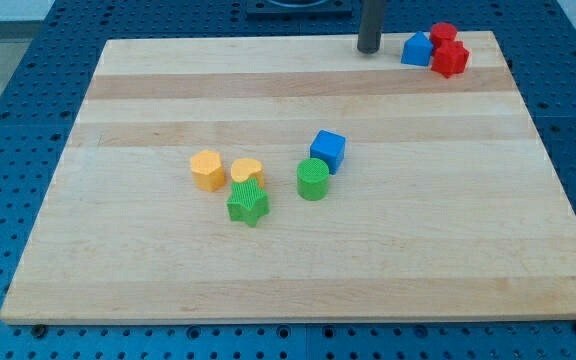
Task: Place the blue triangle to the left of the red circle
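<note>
At the surface's (268, 270) top right corner, the blue triangle (417, 49) touches the red circle's (443, 35) left side. My tip (369, 49), a bare rod holding nothing, rests just left of it.

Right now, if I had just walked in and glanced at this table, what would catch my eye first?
Probably the bright knot of blocks in the middle of the wooden board: a yellow block, a yellow heart, a green star, a green cylinder and a blue cube. Then the view's top right corner, where a blue triangle sits against two red blocks, with my tip just to their left.
</note>
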Tool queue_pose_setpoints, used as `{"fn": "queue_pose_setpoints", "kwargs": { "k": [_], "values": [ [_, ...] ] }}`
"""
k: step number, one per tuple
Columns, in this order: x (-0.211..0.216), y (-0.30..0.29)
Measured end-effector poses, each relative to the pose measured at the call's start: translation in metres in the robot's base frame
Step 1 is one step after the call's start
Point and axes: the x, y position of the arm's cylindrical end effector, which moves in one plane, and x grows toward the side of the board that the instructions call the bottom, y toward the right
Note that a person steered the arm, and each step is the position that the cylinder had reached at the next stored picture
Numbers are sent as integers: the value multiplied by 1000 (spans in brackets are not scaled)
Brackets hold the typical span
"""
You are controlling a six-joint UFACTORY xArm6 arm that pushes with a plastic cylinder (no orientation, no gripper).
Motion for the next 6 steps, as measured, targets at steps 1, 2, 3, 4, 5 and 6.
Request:
{"fn": "queue_pose_setpoints", "kwargs": {
  "k": [1, 2, 3, 4, 5, 6],
  "values": [
    [51, 13],
    [61, 30],
    [53, 46],
    [37, 54],
    [19, 58],
    [11, 58]
  ]
}}
